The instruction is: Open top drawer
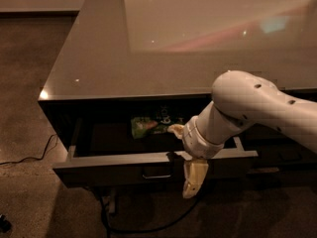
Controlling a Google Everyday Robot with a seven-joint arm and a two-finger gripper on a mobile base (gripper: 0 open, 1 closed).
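- While the top drawer (119, 168) stands pulled out from under the glossy cabinet top (148, 58), your gripper (181, 161) sits astride its front panel, just right of the small bar handle (157, 174).
- The fingers (194, 175) are spread apart: one reaches inside the drawer, the other hangs down in front of the dark panel.
- A green packet (144, 126) lies at the drawer's back, near the inner finger.
- A dark cable (29, 157) trails over the floor beside the cabinet.
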